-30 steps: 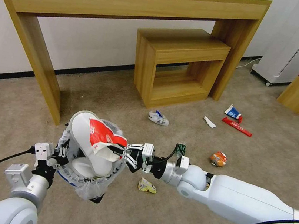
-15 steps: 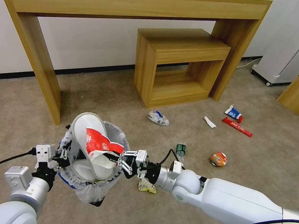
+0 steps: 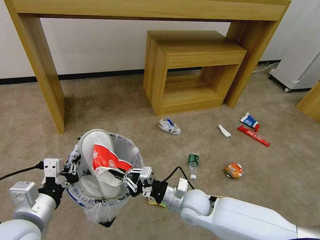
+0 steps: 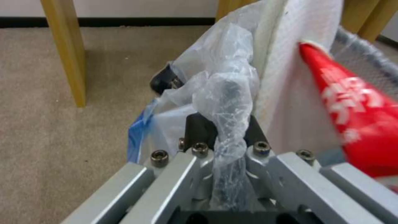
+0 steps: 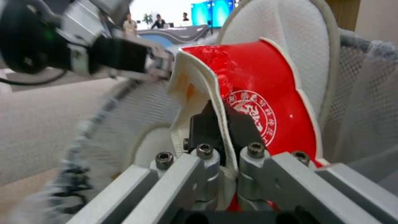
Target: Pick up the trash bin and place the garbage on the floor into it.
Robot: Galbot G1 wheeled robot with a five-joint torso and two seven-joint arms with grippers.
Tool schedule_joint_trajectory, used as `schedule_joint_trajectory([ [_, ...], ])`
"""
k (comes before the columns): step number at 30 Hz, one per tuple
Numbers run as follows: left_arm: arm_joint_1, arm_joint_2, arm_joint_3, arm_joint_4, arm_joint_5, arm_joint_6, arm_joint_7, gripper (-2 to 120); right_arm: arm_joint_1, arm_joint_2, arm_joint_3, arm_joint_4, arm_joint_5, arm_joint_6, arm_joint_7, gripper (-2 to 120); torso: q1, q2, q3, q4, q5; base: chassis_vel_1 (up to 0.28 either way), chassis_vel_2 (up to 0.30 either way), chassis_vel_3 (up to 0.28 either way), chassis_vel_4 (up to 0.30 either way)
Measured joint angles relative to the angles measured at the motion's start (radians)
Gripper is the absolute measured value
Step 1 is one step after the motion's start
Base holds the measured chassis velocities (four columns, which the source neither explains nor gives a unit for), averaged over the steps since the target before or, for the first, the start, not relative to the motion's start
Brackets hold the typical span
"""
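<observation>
Head view: in the lower left of the frame the left gripper point(image 3: 74, 166) is clamped on the rim of the trash bin point(image 3: 112, 204), held above the beige floor point(image 3: 285, 195). From the right, the right gripper point(image 3: 123, 172) pinches a flattened red paper bowl point(image 3: 106, 159) over the bin's mouth, beside a white slipper point(image 3: 90, 141) standing inside. A green-labelled bottle point(image 3: 193, 160), a crumpled orange wrapper point(image 3: 234, 170), a red bar wrapper point(image 3: 254, 135) and a blue-white carton point(image 3: 249, 119) lie on the floor at mid-right.

Left wrist view: the fingers point(image 4: 199, 129) squeeze the bin's plastic bag point(image 4: 224, 93) at centre frame.

Right wrist view: the fingers point(image 5: 244, 130) grip the bowl's rim at centre, the slipper point(image 5: 290, 40) behind it.
</observation>
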Motion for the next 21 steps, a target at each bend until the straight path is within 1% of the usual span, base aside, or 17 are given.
schedule_joint_trajectory([
  [5,0.006,0.001,-0.001,-0.004,0.003,-0.003,0.003,3,0.009,0.016,-0.002,-0.013,-0.005,-0.008,0.012,0,0.0,0.0,0.0,0.0001,0.0,0.0,0.0,0.0,0.0],
  [8,0.005,0.004,0.001,-0.003,0.003,-0.004,0.006,3,0.011,0.017,-0.001,-0.01,-0.007,-0.015,0.012,13,0.0,0.0,0.0,0.0001,0.0,0.0,0.0,0.0,0.0],
  [9,0.005,0.004,0.001,-0.003,0.003,-0.004,0.006,3,0.011,0.017,-0.001,-0.01,-0.007,-0.015,0.012,13,0.0,0.0,0.0,0.0001,0.0,0.0,0.0,0.0,0.0],
  [10,0.003,0.006,0.0,0.0,0.001,-0.004,0.007,3,0.011,0.015,0.001,-0.002,-0.005,-0.016,0.012,17,0.0,0.0,0.0,0.0001,0.0002,0.0,0.0,0.0,0.0],
  [11,-0.002,0.009,0.0,0.007,-0.003,-0.004,0.007,3,0.011,0.012,0.004,0.008,-0.004,-0.016,0.012,24,0.0,0.0,0.0,0.0,0.0,0.0,0.0,0.0,0.0],
  [12,-0.006,0.011,0.0,0.011,-0.01,-0.003,0.005,3,0.011,0.01,0.005,0.015,-0.004,-0.016,0.011,26,0.0,0.0,0.0,0.0,-0.0001,0.0,0.0,0.0,0.0],
  [13,-0.006,0.011,0.0,0.011,-0.01,-0.003,0.005,3,0.011,0.01,0.005,0.015,-0.004,-0.016,0.011,26,0.0,0.0,0.0,0.0,-0.0001,0.0,0.0,0.0,0.0],
  [16,-0.015,0.012,0.0,0.027,-0.023,0.004,-0.006,3,0.012,0.002,0.007,0.038,-0.005,-0.014,0.001,40,0.0,0.0,0.0,-0.0001,0.0,0.0,0.0,0.0,0.0],
  [17,-0.015,0.012,0.0,0.032,-0.028,0.005,-0.009,3,0.014,0.0,0.007,0.045,-0.006,-0.014,0.0,46,0.0,0.0,0.0,0.0,0.0,0.0,0.0,0.0,0.0],
  [18,-0.015,0.012,0.0,0.032,-0.028,0.005,-0.009,3,0.014,0.0,0.007,0.045,-0.006,-0.014,0.0,46,0.0,0.0,0.0,0.0,0.0,0.0,0.0,0.0,0.0],
  [19,-0.014,0.015,0.0,0.037,-0.038,0.01,-0.015,3,0.018,-0.002,0.007,0.053,-0.006,-0.012,-0.001,50,0.0,0.0,0.0,0.0,0.0,0.0,0.0,0.0,0.0],
  [21,-0.014,0.024,-0.005,0.046,-0.059,0.021,-0.028,3,0.024,-0.003,0.009,0.065,-0.006,-0.011,-0.002,61,0.0,0.0,0.0,0.0,-0.0001,0.0,0.0,0.0,0.0],
])
